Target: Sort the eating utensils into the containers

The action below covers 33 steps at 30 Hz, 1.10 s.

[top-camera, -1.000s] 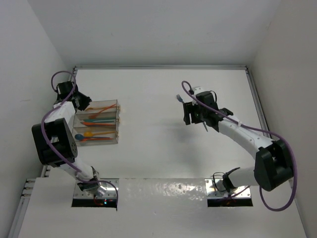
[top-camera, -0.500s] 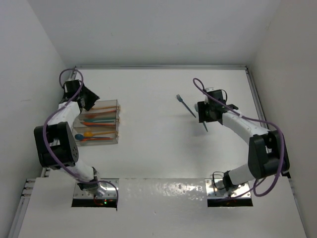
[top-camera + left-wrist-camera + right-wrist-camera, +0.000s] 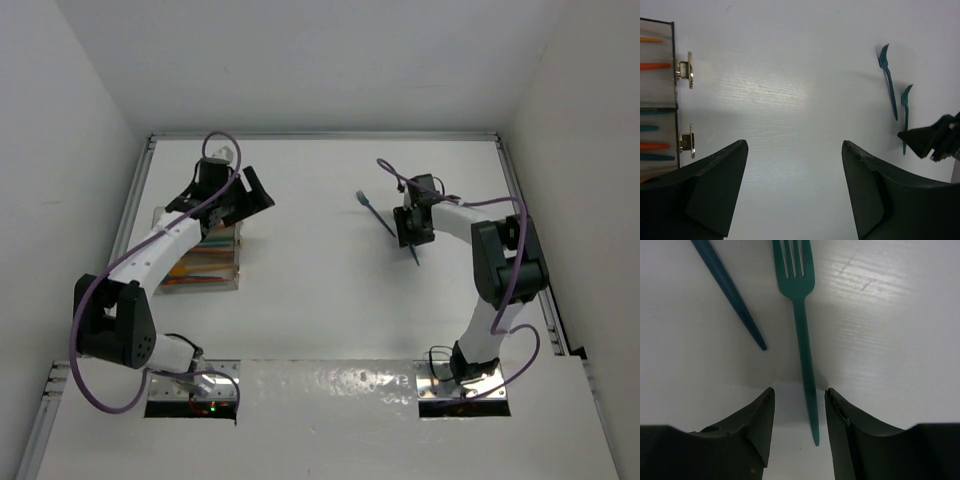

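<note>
Two loose eating utensils lie on the white table right of centre: a blue fork (image 3: 375, 212) (image 3: 888, 82) and a teal fork (image 3: 802, 340) (image 3: 905, 117). My right gripper (image 3: 412, 228) (image 3: 800, 391) is low over the teal fork, open, its jaws either side of the handle with a small gap on each side. The blue fork's handle (image 3: 730, 295) lies just to the left. The containers (image 3: 215, 262) (image 3: 657, 100), clear bins holding orange, blue and teal utensils, stand at the left. My left gripper (image 3: 243, 203) (image 3: 794, 143) hangs open and empty beside their far right corner.
The left arm's links cross over part of the containers in the top view. Metal clasps (image 3: 685, 72) stick out from the bins' side. White walls close in the table on the left, back and right; a rail (image 3: 520, 200) runs along the right edge.
My left gripper swung from behind the containers out to their right and opened wide. My right gripper moved right and down over the teal fork, its jaws narrowing around the handle.
</note>
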Each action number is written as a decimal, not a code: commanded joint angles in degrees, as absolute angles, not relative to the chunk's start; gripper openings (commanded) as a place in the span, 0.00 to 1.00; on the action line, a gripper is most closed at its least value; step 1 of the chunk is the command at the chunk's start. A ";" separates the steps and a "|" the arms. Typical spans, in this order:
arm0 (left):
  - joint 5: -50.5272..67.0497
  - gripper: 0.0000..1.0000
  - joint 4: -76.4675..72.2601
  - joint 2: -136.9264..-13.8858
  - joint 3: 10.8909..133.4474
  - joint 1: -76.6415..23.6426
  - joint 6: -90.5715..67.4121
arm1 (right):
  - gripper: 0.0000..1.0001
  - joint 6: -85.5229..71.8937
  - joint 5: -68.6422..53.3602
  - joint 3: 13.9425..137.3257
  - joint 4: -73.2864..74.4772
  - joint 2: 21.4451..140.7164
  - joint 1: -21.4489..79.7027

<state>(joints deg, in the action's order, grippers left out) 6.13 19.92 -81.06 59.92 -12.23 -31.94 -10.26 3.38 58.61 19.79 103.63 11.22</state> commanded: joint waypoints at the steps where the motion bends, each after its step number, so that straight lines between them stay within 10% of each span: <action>1: 8.26 0.74 20.48 -77.52 60.56 -14.67 -29.10 | 0.44 -8.79 3.16 62.75 18.98 105.81 10.28; 7: 10.37 0.74 19.86 -75.50 57.92 -17.05 -29.09 | 0.37 -7.47 2.11 65.65 20.30 111.09 9.40; 13: 12.56 0.74 18.55 -75.24 57.66 -18.72 -28.83 | 0.00 -5.01 1.58 66.53 20.83 112.06 9.32; 33: 17.67 0.65 6.24 -86.21 67.58 -30.23 -31.82 | 0.00 -7.73 -5.35 63.55 26.02 83.50 23.63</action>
